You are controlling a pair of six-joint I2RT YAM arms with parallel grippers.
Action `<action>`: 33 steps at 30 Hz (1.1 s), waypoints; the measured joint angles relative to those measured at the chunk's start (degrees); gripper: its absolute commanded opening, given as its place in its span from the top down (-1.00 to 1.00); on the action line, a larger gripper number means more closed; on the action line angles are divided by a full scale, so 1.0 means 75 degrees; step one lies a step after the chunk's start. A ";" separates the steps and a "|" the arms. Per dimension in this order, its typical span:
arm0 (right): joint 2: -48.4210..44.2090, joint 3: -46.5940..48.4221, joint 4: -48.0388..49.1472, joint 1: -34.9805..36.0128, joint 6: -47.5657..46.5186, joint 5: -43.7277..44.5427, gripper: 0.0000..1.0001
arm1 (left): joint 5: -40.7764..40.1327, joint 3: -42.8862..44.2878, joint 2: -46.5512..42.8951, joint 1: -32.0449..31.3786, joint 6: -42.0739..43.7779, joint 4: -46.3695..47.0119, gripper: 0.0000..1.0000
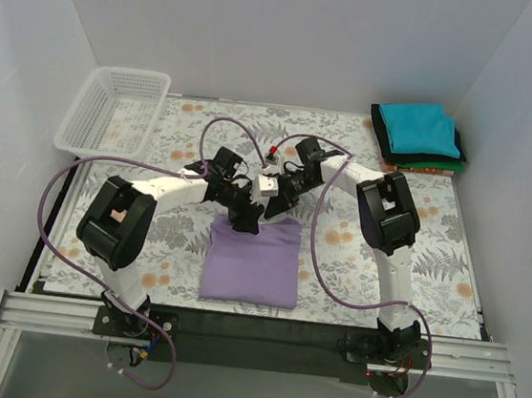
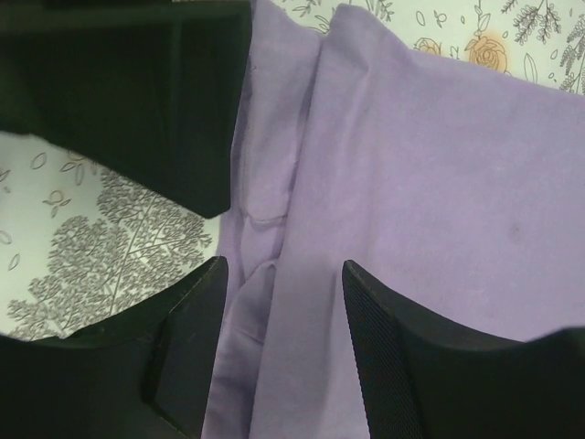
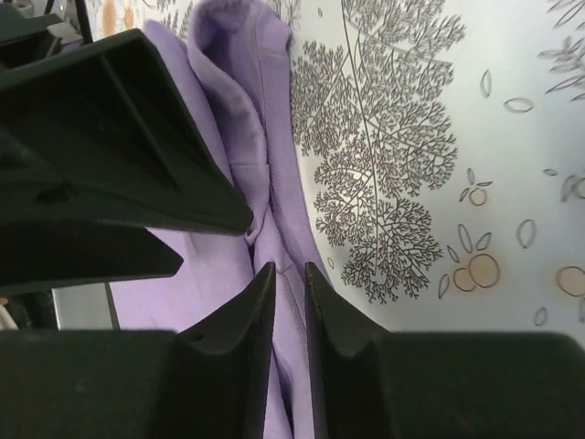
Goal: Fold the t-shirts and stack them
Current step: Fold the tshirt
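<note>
The lavender t-shirt (image 1: 252,260) lies folded into a rectangle on the middle of the table. Both grippers meet at its far edge. My left gripper (image 1: 244,220) is open, and in the left wrist view its jaws (image 2: 283,311) stand apart over a bunched fold of the shirt (image 2: 439,183) near its edge. My right gripper (image 1: 280,201) is near the middle of the far edge. In the right wrist view (image 3: 290,274) it is slightly open over a thin fold of the lavender cloth (image 3: 233,101). A stack of folded t-shirts (image 1: 418,130), teal on top of dark green and orange-red, sits at the back right.
A white mesh basket (image 1: 115,110) stands at the back left. The floral table cloth (image 1: 175,237) covers the table. White walls close in the left, right and back. The arms' cables loop above the shirt's far edge.
</note>
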 measured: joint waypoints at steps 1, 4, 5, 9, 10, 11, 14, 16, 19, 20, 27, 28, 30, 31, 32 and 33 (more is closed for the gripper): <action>0.0023 -0.0058 0.0038 0.0026 0.0026 0.0000 0.52 | -0.0012 -0.0012 0.0017 -0.0058 0.0003 0.0006 -0.03; 0.0163 -0.0207 0.0122 0.0140 0.0064 0.0006 0.52 | -0.0061 -0.0050 0.0111 -0.0207 0.0003 0.0041 -0.03; 0.0219 -0.0239 0.0137 0.0181 0.0070 0.0006 0.52 | -0.0070 -0.0079 0.0157 -0.0248 0.0006 0.0055 -0.03; 0.0326 -0.0289 0.0172 0.0254 0.0137 -0.0152 0.54 | -0.0108 -0.0207 0.0332 -0.0364 0.0006 0.0058 0.17; 0.0326 -0.0291 0.0184 0.0271 0.0140 -0.0157 0.54 | -0.0122 -0.0248 0.0353 -0.0388 0.0012 0.0055 0.33; 0.0326 -0.0297 0.0198 0.0274 0.0140 -0.0166 0.54 | -0.0137 -0.0280 0.0356 -0.0399 0.0015 0.0055 0.41; 0.0326 -0.0358 0.0271 0.0280 0.0137 -0.0216 0.56 | -0.0160 -0.0291 0.0356 -0.0417 0.0052 0.0096 0.63; 0.0326 -0.0408 0.0303 0.0280 0.0134 -0.0283 0.56 | -0.0166 -0.0291 0.0350 -0.0420 0.0055 0.0117 0.66; 0.0326 -0.0472 0.0326 0.0280 0.0114 -0.0356 0.57 | -0.0178 -0.0291 0.0245 -0.0425 -0.0017 0.0105 0.52; 0.0326 -0.0498 0.0338 0.0280 0.0108 -0.0385 0.58 | -0.0189 -0.0291 0.0172 -0.0425 -0.0047 0.0105 0.49; 0.0326 -0.0539 0.0347 0.0280 0.0050 -0.0460 0.59 | -0.0259 -0.0294 -0.0396 -0.0434 -0.0012 0.0009 0.99; 0.0326 -0.0539 0.0347 0.0280 0.0047 -0.0460 0.59 | -0.0262 -0.0297 -0.0408 -0.0434 0.0006 -0.0003 0.97; 0.0326 -0.0539 0.0347 0.0280 0.0044 -0.0463 0.59 | -0.0262 -0.0335 -0.0408 -0.0437 0.0029 -0.0015 0.40; 0.0326 -0.0539 0.0347 0.0280 0.0044 -0.0463 0.59 | -0.0268 -0.0344 -0.0405 -0.0440 0.0079 -0.0032 0.32; 0.0326 -0.0539 0.0347 0.0280 0.0044 -0.0463 0.59 | -0.0277 -0.0347 -0.0405 -0.0440 0.0044 -0.0067 0.29; 0.0326 -0.0539 0.0347 0.0280 0.0038 -0.0466 0.59 | -0.0286 -0.0347 -0.0396 -0.0440 0.0023 -0.0087 0.25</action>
